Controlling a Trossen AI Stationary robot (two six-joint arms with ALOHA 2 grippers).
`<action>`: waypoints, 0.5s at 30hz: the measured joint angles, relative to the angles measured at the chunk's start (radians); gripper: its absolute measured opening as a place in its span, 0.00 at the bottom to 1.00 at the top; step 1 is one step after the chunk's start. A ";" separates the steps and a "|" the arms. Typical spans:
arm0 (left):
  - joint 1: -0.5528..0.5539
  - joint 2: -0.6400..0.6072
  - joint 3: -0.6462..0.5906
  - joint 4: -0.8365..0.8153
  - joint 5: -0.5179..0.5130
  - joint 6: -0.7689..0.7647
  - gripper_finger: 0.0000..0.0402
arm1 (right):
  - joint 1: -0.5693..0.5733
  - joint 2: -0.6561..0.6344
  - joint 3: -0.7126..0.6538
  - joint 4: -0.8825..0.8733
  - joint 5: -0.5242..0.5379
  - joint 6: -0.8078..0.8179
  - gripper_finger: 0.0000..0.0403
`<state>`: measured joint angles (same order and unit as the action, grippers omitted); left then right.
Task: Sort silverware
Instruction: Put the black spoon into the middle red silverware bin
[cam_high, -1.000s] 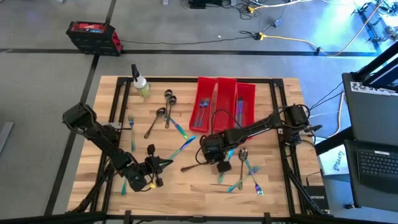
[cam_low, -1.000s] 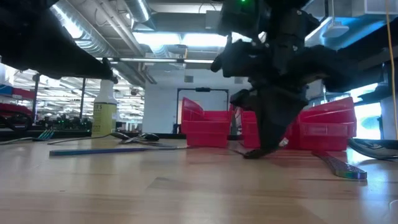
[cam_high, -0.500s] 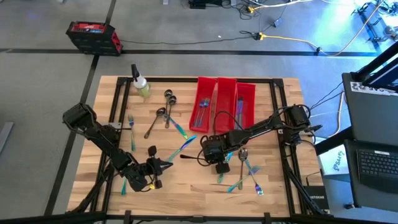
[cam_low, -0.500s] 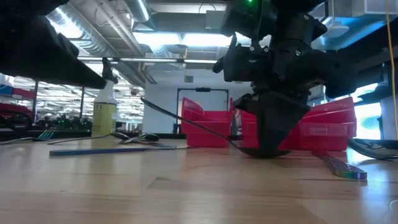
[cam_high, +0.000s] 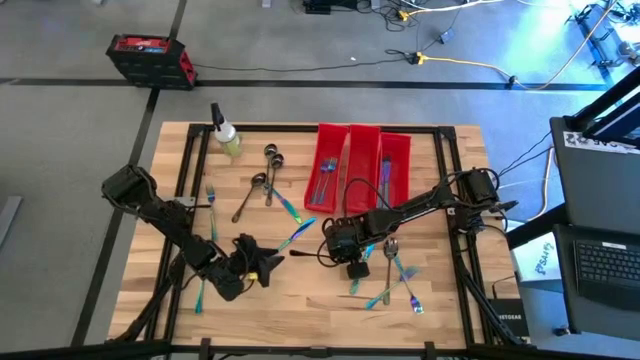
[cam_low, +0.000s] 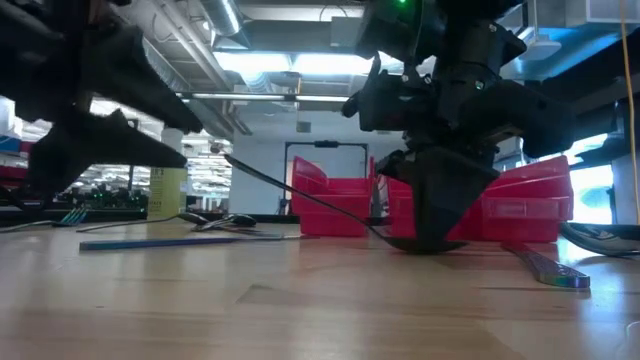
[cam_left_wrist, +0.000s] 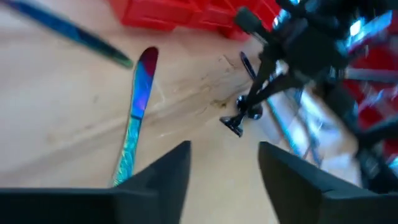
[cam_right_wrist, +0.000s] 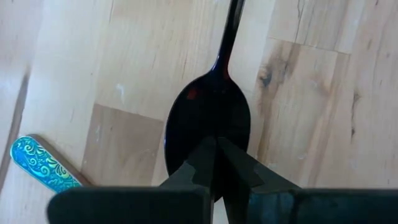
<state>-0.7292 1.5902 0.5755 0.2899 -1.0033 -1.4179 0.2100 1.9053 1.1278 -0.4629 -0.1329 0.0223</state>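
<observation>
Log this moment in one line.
right pincer: shut on dark spoon, handle tilted up | left pincer: open, empty | bins: partly filled

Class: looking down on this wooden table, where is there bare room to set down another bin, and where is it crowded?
Free: the near edge of the light wooden table, below both dark end effectors, left and right. Crowded: around the long red plastic bins and the iridescent blue-teal cutlery near the right end effector.

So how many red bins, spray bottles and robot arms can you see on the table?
Red bins: 3
Spray bottles: 1
Robot arms: 2
Total: 6
</observation>
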 joint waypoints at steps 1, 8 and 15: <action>0.003 0.000 0.000 0.008 -0.005 -0.048 0.51 | 0.000 0.000 0.000 0.000 0.000 0.000 0.00; 0.054 0.000 0.000 0.019 0.018 -0.278 0.74 | 0.000 0.000 0.000 0.000 0.007 -0.005 0.00; 0.132 0.001 0.009 0.040 0.184 -0.334 0.77 | 0.000 0.001 0.000 0.003 0.030 -0.012 0.00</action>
<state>-0.5973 1.5913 0.5842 0.3302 -0.8189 -1.7515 0.2100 1.9060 1.1278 -0.4599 -0.1032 0.0101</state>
